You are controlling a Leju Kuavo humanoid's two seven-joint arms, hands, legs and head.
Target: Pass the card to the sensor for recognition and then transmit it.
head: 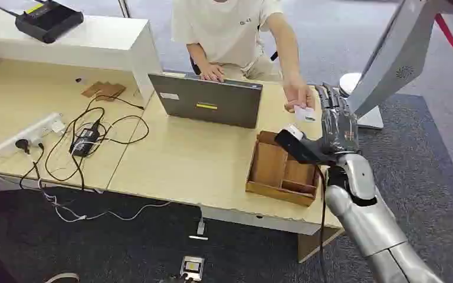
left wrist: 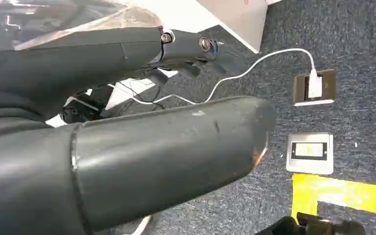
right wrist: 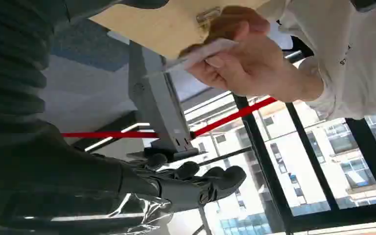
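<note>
While person's hand (head: 295,94) holds card (head: 305,113), fingers (head: 329,100) stand beside.

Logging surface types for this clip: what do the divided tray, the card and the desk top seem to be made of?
Divided tray: apparently wood, brown with a matt, grain-like tone and thin partition walls.
Card: white, thin and flat in the person's hand; likely plastic, though paper cannot be ruled out.
Desk top: pale wood-look surface, probably laminate, smooth with a slight sheen.

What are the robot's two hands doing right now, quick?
Right hand: open, fingers apart, holding nothing; a person's hand holds the card beside it.
Left hand: cannot be told.
</note>
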